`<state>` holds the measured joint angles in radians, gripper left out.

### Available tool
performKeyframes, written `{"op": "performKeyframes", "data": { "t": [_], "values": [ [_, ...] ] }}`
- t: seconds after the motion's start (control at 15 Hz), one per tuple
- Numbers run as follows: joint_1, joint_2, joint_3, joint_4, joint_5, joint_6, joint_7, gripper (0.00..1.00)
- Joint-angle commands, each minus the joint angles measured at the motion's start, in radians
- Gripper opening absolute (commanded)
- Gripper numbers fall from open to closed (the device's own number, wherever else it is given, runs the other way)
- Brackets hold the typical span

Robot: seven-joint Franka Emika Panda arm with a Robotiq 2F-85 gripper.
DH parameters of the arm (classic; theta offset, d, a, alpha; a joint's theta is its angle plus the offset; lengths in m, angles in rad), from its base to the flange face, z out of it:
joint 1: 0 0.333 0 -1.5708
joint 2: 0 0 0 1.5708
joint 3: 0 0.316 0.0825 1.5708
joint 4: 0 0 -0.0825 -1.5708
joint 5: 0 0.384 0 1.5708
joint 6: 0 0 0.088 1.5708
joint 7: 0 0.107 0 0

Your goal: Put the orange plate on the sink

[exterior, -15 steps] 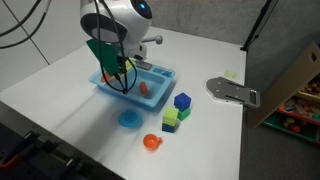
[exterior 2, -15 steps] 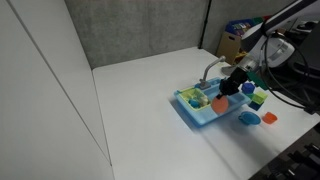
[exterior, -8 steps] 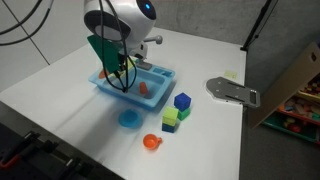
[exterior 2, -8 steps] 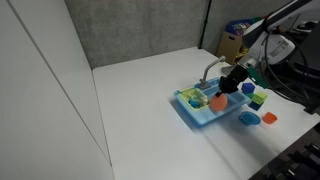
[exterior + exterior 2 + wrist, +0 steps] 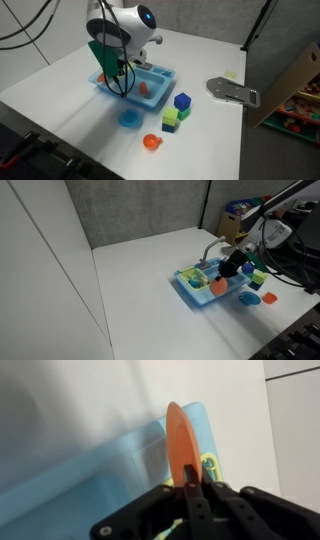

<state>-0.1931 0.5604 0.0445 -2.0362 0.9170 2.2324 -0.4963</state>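
gripper [image 5: 193, 488] is pinching the plate [image 5: 183, 440] by its rim, fingers [image 5: 207, 500] pressed on both faces. plate stands on edge, sticking straight out past the fingertips in the wrist view. directly under it is the sink [image 5: 90, 480], with the green-yellow rack [image 5: 211, 466] just beside the fingertips. can't tell from the wrist view if the plate's lower edge touches the sink or hangs just above it.

in an exterior view the gripper [image 5: 229, 268] sits over the sink [image 5: 195, 300], with the plate [image 5: 219, 283] at its tip, low over the basin. the faucet [image 5: 209, 252] stands on the sink's edge, near the gripper.

off the sink, on the table [image 5: 60, 90], in an exterior view:
- blue plate [image 5: 129, 119], near the sink's front edge
- stacked blocks [image 5: 176, 111], further from the gripper
- cup [image 5: 151, 142], further from the gripper than the blue plate
- flat grey part [image 5: 232, 91], furthest out, well apart from everything else
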Motion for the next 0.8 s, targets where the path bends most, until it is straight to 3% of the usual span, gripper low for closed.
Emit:
{"op": "performKeyframes", "data": {
  "t": [0.0,0.13,0.6,0.73],
  "values": [
    [-0.016,0.027,0.000,0.037,0.020,-0.040,-0.017,0.31],
    [-0.019,0.027,-0.004,0.044,0.018,-0.049,-0.015,0.36],
    [-0.013,0.022,-0.021,0.060,0.001,-0.037,-0.004,0.92],
    [-0.010,0.020,-0.028,0.066,-0.007,-0.033,0.002,1.00]
  ]
}}
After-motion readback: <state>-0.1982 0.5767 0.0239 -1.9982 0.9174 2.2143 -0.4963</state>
